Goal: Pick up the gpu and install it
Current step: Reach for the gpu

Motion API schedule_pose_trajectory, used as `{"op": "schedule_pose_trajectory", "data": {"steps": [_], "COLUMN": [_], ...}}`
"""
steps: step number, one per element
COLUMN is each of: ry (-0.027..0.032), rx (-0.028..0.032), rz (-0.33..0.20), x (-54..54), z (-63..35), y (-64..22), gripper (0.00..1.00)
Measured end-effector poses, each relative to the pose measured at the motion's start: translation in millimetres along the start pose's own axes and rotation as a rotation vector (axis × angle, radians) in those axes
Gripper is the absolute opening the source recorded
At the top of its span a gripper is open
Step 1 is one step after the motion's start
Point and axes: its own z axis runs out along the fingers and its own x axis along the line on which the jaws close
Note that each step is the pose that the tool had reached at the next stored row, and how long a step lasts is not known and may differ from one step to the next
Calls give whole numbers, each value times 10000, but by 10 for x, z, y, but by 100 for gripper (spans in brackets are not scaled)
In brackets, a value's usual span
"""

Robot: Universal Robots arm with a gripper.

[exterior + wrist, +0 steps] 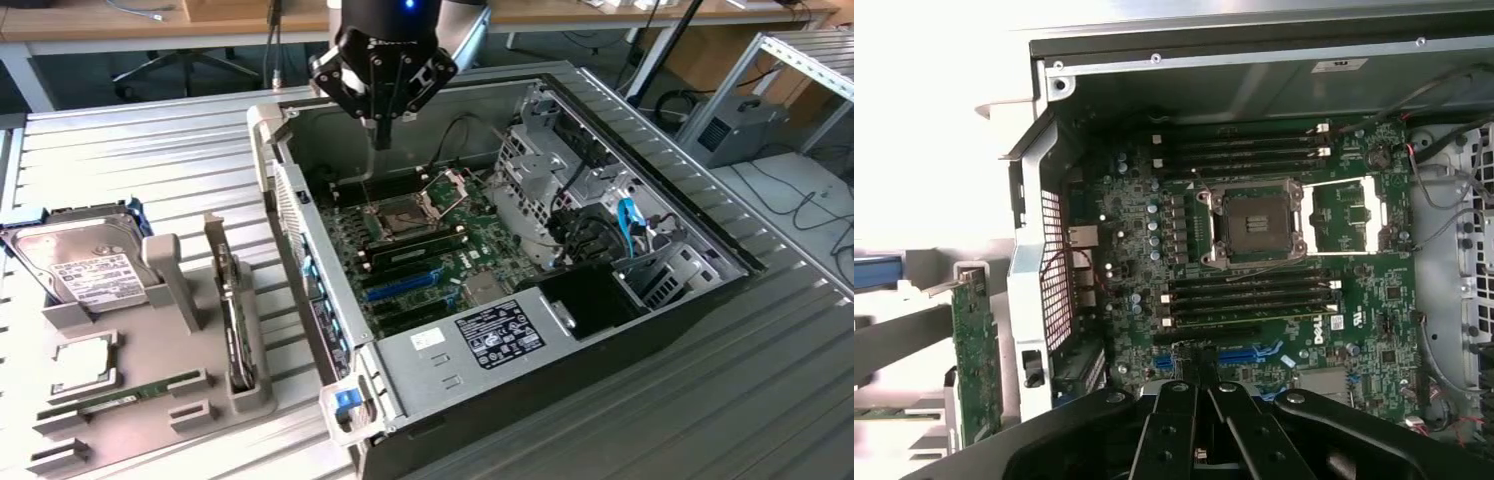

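The open computer case (574, 400) is lying under the fingers with its motherboard (1374, 290) just below the tips, while the gpu (238, 320) is standing on edge in the grey holder (134, 400), well apart from them, beyond the case wall. The gripper (382, 135) is hanging with its fingers closed on nothing. I am judging that, descending here, they are risking striking the CPU socket (1249, 222) beneath.

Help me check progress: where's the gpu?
On the exterior view's left, the gpu stands on edge in the grey holder, between hard drive and computer case.
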Motion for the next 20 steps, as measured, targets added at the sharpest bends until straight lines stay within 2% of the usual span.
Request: {"op": "schedule_pose_trajectory", "data": {"steps": [20], "ry": [0], "rx": [9], "rz": [0], "x": [50], "z": [-1], "y": [-4], "gripper": [11]}}
